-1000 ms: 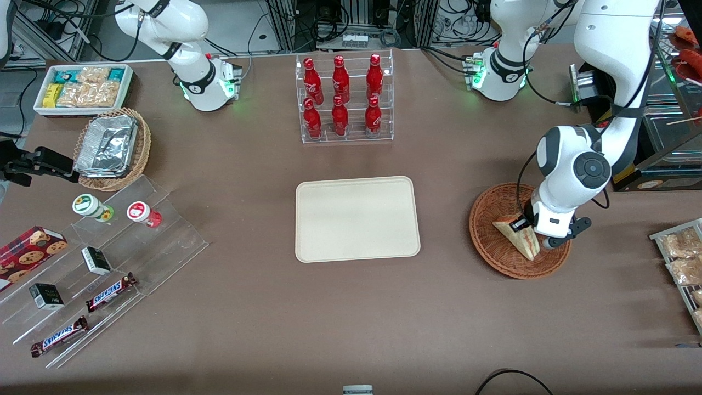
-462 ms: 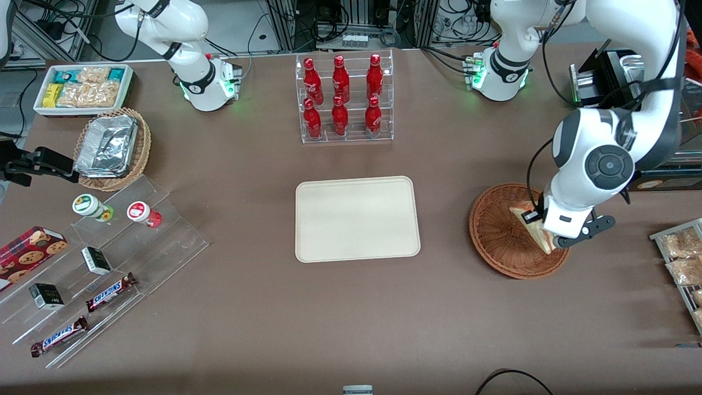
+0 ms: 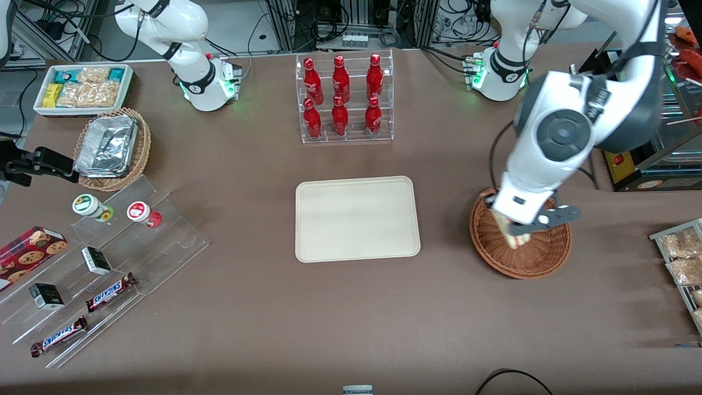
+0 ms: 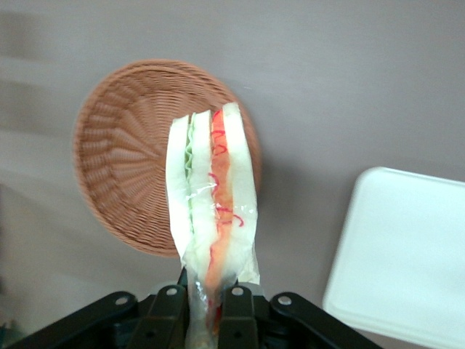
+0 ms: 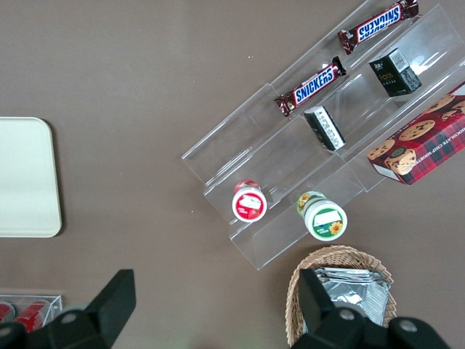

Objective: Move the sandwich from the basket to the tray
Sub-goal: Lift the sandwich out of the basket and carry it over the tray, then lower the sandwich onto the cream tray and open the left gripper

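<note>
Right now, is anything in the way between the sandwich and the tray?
Nothing visible. The gripper holds the sandwich above the basket, and only bare table lies between it and the tray.

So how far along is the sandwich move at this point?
Done: the gripper is shut on the sandwich and holds it above the basket, which now looks empty. In hand: the carry, with the sandwich over the basket rather than the tray. Left: move to the bare tray, set it down, release.
</note>
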Robot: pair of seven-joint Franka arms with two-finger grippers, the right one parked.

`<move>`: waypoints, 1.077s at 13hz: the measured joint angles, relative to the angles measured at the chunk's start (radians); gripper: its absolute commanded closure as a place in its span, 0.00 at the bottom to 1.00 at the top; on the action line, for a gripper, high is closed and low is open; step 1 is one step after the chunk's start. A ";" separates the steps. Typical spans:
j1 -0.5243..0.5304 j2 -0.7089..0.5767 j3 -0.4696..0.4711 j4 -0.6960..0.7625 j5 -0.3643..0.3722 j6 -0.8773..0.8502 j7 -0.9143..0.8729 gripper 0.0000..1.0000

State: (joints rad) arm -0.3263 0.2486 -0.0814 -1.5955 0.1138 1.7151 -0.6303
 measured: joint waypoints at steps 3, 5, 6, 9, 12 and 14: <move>-0.086 0.059 -0.001 0.080 -0.048 -0.004 -0.015 1.00; -0.133 0.113 -0.002 0.126 -0.077 -0.003 -0.028 1.00; -0.150 0.138 -0.004 0.146 -0.099 0.001 -0.030 1.00; -0.194 0.208 -0.010 0.189 -0.115 0.054 -0.101 1.00; -0.249 0.265 -0.016 0.203 -0.116 0.118 -0.152 1.00; -0.288 0.306 -0.018 0.205 -0.116 0.163 -0.154 1.00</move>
State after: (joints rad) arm -0.6144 0.5543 -0.0990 -1.3906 -0.0020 1.8776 -0.7839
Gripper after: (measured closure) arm 0.841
